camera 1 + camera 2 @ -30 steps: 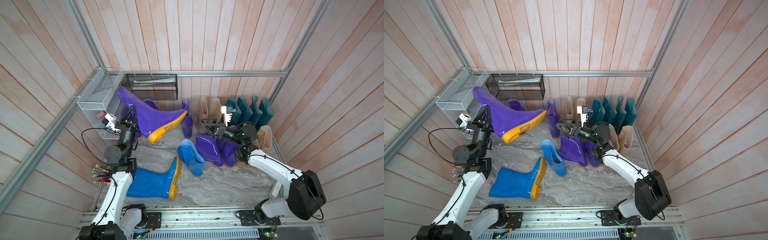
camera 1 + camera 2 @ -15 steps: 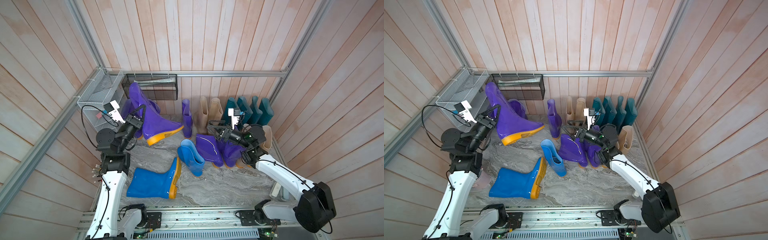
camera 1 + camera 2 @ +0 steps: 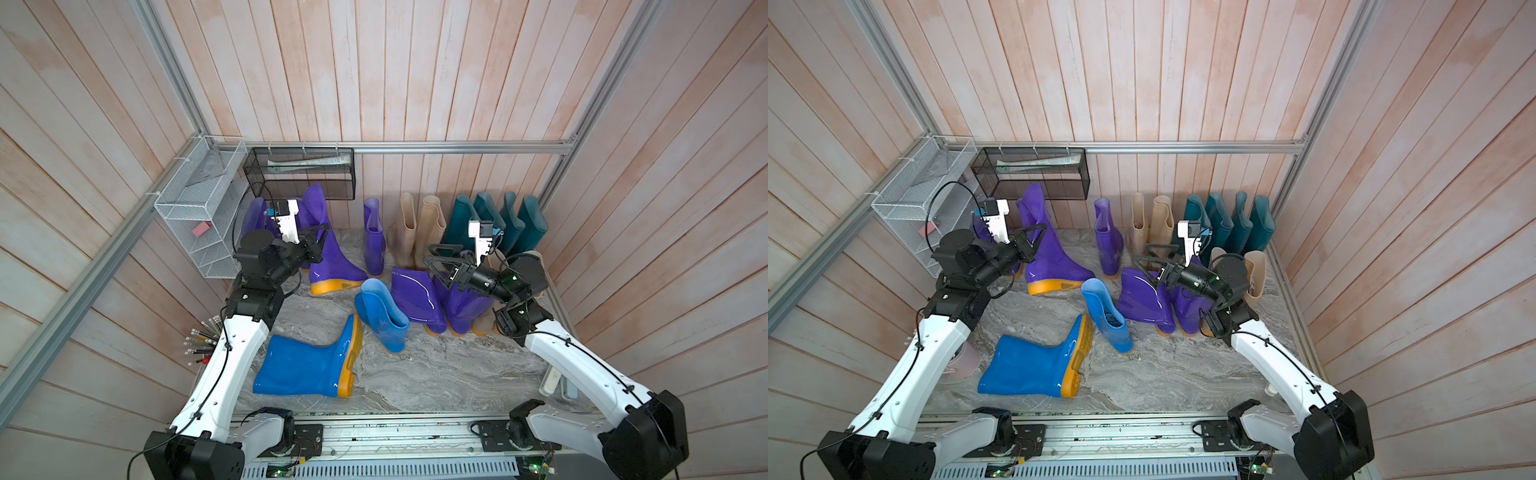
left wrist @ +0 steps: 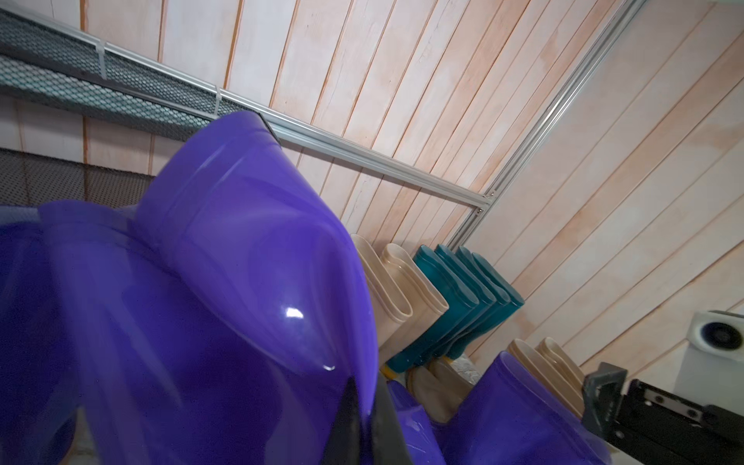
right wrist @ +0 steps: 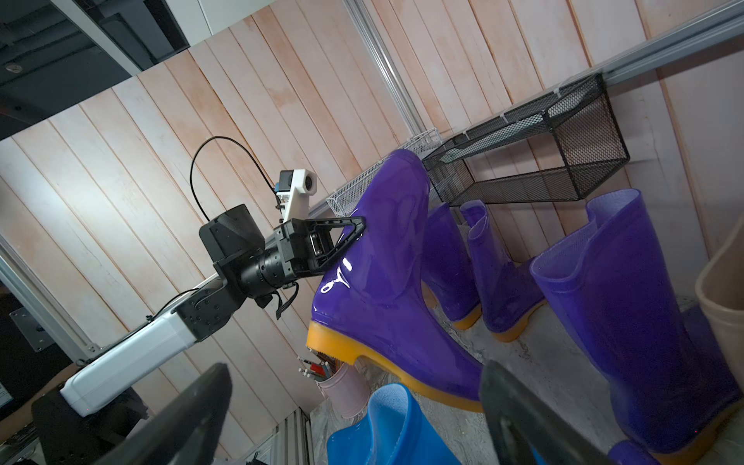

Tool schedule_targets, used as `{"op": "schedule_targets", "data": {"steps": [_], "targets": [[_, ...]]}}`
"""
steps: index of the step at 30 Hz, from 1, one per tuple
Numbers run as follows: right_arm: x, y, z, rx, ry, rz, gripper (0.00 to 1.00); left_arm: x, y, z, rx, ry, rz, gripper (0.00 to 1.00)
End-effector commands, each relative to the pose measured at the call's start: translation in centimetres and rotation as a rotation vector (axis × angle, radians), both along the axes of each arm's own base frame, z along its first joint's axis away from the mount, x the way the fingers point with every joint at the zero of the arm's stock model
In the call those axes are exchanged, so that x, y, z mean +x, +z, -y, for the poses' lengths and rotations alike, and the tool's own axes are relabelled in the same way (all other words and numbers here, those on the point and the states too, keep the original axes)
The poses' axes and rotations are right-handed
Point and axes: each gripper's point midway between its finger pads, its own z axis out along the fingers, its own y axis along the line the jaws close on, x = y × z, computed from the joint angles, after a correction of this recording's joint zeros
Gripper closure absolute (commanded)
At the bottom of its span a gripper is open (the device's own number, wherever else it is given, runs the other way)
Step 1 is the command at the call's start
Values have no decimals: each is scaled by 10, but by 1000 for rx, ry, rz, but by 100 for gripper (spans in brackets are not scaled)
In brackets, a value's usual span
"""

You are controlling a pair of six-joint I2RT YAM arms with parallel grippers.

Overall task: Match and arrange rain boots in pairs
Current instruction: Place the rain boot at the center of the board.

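The marbled tabletop [image 3: 436,374] carried every boot but one. Four teal boots [image 3: 532,224] and two beige boots [image 3: 430,224] stood upright in a row against the back wall. One blue boot [image 3: 303,365] lay on its side near the front, well apart from that row. A purple boot [image 3: 332,262] hung in the air at the back left, sole down. The left end effector [image 3: 322,237] was clamped tight on its shaft. The right end effector [image 3: 434,264] hung spread wide, holding nothing, above other purple boots [image 3: 415,299].
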Motion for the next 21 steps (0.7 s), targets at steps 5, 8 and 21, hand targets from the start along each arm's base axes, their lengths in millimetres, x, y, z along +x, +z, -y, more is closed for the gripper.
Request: {"op": "schedule_targets", "data": {"steps": [5,8,21], "targets": [[11,-17,5,-9,-28,-36,2,12,35,3,139,59,181,100],[12,-18,3,-7,-20,-42,2,27,16,8,196,83,190,100],[28,-32,1,-6,-14,-69,2,90,-3,14,422,299,352,100]]}}
